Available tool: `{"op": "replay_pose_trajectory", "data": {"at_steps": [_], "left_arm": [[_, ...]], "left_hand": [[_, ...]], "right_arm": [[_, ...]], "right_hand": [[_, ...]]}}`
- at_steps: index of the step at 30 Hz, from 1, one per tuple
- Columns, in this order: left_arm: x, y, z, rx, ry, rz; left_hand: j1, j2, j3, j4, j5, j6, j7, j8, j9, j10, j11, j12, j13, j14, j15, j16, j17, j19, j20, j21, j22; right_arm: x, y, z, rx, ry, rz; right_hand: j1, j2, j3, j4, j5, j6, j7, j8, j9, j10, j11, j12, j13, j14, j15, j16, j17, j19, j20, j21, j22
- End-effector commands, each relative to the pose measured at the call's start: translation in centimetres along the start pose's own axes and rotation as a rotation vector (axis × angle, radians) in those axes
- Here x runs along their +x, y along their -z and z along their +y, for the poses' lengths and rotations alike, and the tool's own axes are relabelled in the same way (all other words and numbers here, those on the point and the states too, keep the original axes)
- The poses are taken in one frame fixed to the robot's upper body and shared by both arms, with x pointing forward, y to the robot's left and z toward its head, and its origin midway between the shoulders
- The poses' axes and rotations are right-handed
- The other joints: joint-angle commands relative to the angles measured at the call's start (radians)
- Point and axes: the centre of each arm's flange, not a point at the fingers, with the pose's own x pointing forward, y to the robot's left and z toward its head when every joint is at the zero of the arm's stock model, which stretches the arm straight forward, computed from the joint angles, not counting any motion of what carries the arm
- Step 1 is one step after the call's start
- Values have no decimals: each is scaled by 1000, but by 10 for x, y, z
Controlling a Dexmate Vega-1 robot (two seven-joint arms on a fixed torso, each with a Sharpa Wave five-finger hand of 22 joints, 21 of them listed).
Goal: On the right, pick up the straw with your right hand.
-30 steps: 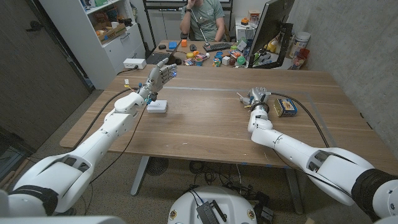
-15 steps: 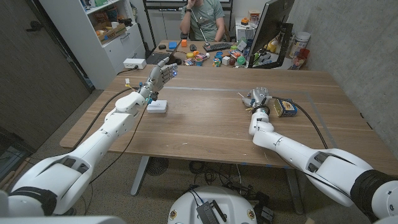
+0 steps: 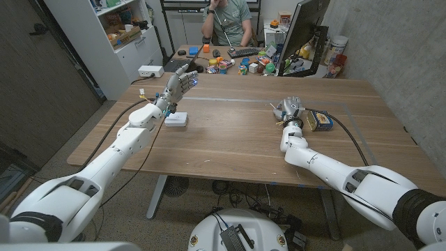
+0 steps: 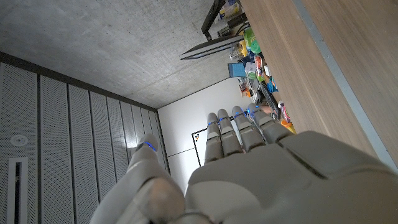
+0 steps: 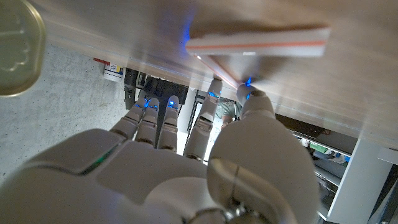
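The straw is a thin pale stick that pokes out of my right hand on the right side of the table. In the right wrist view it is a white strip with orange stripes, blurred against the wood. My right hand is closing around it, with thumb and fingers still apart. My left hand is raised over the left side of the table, fingers apart and holding nothing. The left wrist view shows its palm side.
A blue and yellow tin lies just right of my right hand, and its gold lid is near in the wrist view. A white box sits under my left hand. A monitor, desk clutter and a seated person are behind the table.
My right hand has shifted slightly to the right and the straw's free end has moved with it. The left hand has stayed where it was.
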Motion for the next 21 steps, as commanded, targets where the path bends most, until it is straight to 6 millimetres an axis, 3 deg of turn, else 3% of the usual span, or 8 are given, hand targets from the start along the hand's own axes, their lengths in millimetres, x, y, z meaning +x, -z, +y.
{"op": "replay_pose_trajectory", "data": {"at_steps": [1, 11, 15, 16, 21], "left_arm": [[-4, -2, 3, 0, -14, -5], [-7, -3, 3, -2, -27, -3], [-9, -3, 3, -3, -31, -2], [-9, -3, 2, -3, -32, -2], [-11, -4, 2, -2, -36, -2]], "left_hand": [[2, 6, -7, 0, -1, 4, 3, 3, 5, -5, 3, -1, 3, -1, -14, -1, 3, -7, -35, -4, 4], [1, 6, -8, 0, -1, 4, 5, 3, 5, -5, 1, 0, 3, -4, -14, 0, 3, -11, -36, -4, 4], [1, 6, -8, 0, -1, 4, 5, 3, 5, -6, 5, 0, 3, -4, -14, 0, 3, -12, -35, -3, 4], [1, 6, -8, 0, -1, 4, 6, 3, 5, -6, 5, 0, 3, -5, -14, 0, 3, -12, -36, -3, 4], [1, 7, -9, 0, -1, 5, 6, 3, 5, -8, 4, -1, 3, -5, -12, 1, 3, -13, -35, -3, 4]], "right_arm": [[5, -3, 0, -10, 20, -14], [9, -2, 1, -29, 34, -20], [11, 0, 0, -27, 46, -14], [11, 0, 0, -24, 48, -10], [12, 2, 0, -8, 55, 0]], "right_hand": [[13, 3, -6, 3, 8, 83, -29, 9, 2, 14, 1, 8, 4, 8, -2, 3, 2, 15, 1, 10, 1], [60, 9, -13, 3, 17, 155, -38, 24, 4, 32, -8, 9, 4, 23, -5, 5, 3, 27, 0, 10, 2], [83, 8, -23, 5, 19, 196, -37, 35, 5, 46, -17, 11, 4, 42, -10, 9, 4, 40, -1, 12, 2], [93, 10, -25, 5, 20, 206, -26, 37, 6, 49, -19, 11, 4, 45, -12, 8, 4, 43, -3, 13, 3], [106, 11, -29, 6, 22, 210, -28, 36, 6, 59, -20, 13, 4, 54, -16, 10, 4, 53, -4, 15, 3]]}}
